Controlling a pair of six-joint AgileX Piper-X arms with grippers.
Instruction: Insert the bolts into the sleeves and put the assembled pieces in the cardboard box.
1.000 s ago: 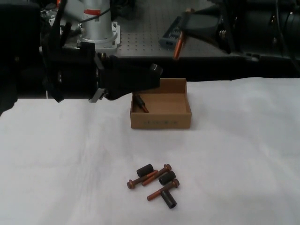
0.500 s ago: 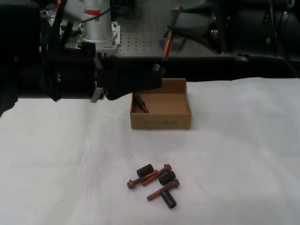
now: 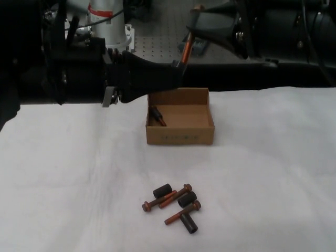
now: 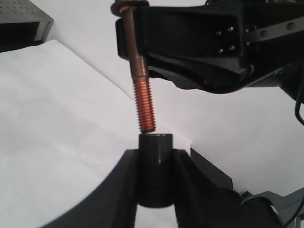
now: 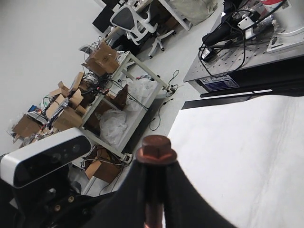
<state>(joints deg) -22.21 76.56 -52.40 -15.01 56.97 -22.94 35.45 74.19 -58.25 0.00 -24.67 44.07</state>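
Left wrist and high views, read from the left: I am holding the left end effector (image 3: pixel 176 74) above the rear left corner of the cardboard box (image 3: pixel 180 137), its two fingers clenched on a dark sleeve (image 4: pixel 155 173) that stands upright with its open bore facing up. Just above it I am presenting a copper-coloured bolt (image 4: pixel 137 80), threaded end down, its tip sitting at the mouth of the sleeve and slightly off to one side of the bore; whether it is touching the rim I cannot tell. To the right, the right end effector (image 5: pixel 154 175) is grasping that bolt high on the shank, just under the hexagonal head. Lower in the scene, the box is standing on the cloth-covered desk (image 3: pixel 273 173) with one assembled piece (image 3: pixel 156 115) lying in its left part, and nearer the camera three loose bolts (image 3: pixel 175 196) and three loose sleeves (image 3: pixel 162 190) are lying together in a small heap. I am judging the step in hand to be the insertion of the second pair, with most of the task ahead. The next move is calling for a small sideways correction to centre the thread over the bore, then a straight push along the bolt's axis while the sleeve is gripped firmly, since a tilted entry could jam the thread on the rim.
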